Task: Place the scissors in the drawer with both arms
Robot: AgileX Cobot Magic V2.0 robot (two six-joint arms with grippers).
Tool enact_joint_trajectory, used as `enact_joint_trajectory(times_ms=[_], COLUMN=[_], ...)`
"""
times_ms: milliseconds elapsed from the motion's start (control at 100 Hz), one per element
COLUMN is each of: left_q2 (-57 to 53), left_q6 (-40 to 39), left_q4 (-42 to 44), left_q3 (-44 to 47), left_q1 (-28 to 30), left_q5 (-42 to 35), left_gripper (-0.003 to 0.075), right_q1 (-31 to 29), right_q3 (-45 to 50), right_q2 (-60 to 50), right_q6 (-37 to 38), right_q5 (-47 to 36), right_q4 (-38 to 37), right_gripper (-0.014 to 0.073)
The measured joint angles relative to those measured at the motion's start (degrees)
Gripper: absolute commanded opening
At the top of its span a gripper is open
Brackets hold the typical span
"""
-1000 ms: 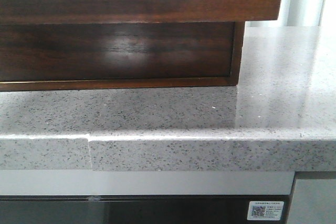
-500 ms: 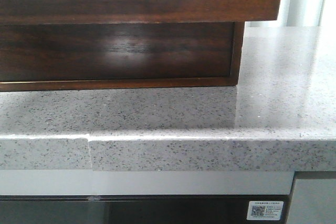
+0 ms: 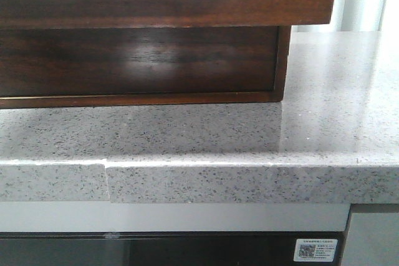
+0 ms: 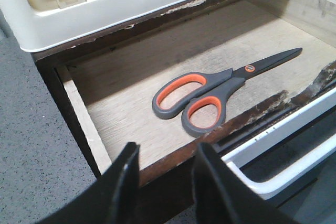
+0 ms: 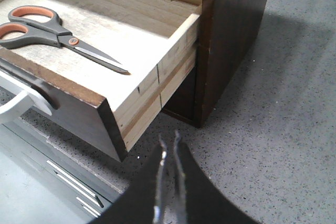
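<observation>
The scissors [image 4: 210,95], grey with orange finger loops, lie flat on the wooden floor of the open drawer [image 4: 121,82]. They also show in the right wrist view [image 5: 50,29], inside the drawer [image 5: 163,74]. In the front view the drawer's dark brown front [image 3: 187,4] juts out at the top. My left gripper [image 4: 167,156] is open and empty, just outside the drawer's front edge near the handles. My right gripper [image 5: 169,141] is shut and empty, over the countertop beside the drawer's outer corner. Neither gripper shows in the front view.
The dark wooden cabinet [image 5: 236,19] stands on a grey speckled countertop [image 3: 249,135]. A white plastic tray [image 4: 105,14] sits on top of the cabinet. A white bar [image 4: 283,137] runs along the drawer front. The countertop's front edge [image 3: 218,182] is close.
</observation>
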Motion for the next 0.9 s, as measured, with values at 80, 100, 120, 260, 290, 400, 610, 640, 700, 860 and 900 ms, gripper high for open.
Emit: enact_joint_trajectory(times_ms=[80, 100, 120, 260, 290, 400, 610, 640, 700, 860, 900], left_q2=[0.0, 0.0, 0.0, 0.0, 0.0, 0.0, 0.0, 0.0, 0.0, -4.3, -6.4], left_q6=[0.0, 0.0, 0.0, 0.0, 0.0, 0.0, 0.0, 0.0, 0.0, -0.1, -0.1], left_q4=[0.0, 0.0, 0.0, 0.0, 0.0, 0.0, 0.0, 0.0, 0.2, 2.0, 2.2], left_q3=[0.0, 0.0, 0.0, 0.0, 0.0, 0.0, 0.0, 0.1, 0.2, 5.4, 7.9], left_q1=[0.0, 0.0, 0.0, 0.0, 0.0, 0.0, 0.0, 0.0, 0.0, 0.0, 0.4], left_q5=[0.0, 0.0, 0.0, 0.0, 0.0, 0.0, 0.0, 0.0, -0.4, -9.0, -12.9], left_gripper=[0.0003, -0.0016, -0.0019, -0.0020, -0.0020, -0.0020, -0.0020, -0.0020, -0.0020, -0.0020, -0.0020], right_q1=[0.0, 0.0, 0.0, 0.0, 0.0, 0.0, 0.0, 0.0, 0.0, 0.0, 0.0], right_q3=[0.0, 0.0, 0.0, 0.0, 0.0, 0.0, 0.0, 0.0, 0.0, 0.0, 0.0], right_q2=[0.0, 0.0, 0.0, 0.0, 0.0, 0.0, 0.0, 0.0, 0.0, 0.0, 0.0], right_q6=[0.0, 0.0, 0.0, 0.0, 0.0, 0.0, 0.0, 0.0, 0.0, 0.0, 0.0], right_q5=[0.0, 0.0, 0.0, 0.5, 0.5, 0.5, 0.5, 0.5, 0.5, 0.5, 0.5], right_q4=[0.0, 0.0, 0.0, 0.1, 0.1, 0.1, 0.1, 0.1, 0.1, 0.2, 0.2], right_gripper=[-0.0069, -0.0069, -0.0069, -0.0069, -0.0069, -0.0069, -0.0069, -0.0069, -0.0069, -0.0069, -0.0069])
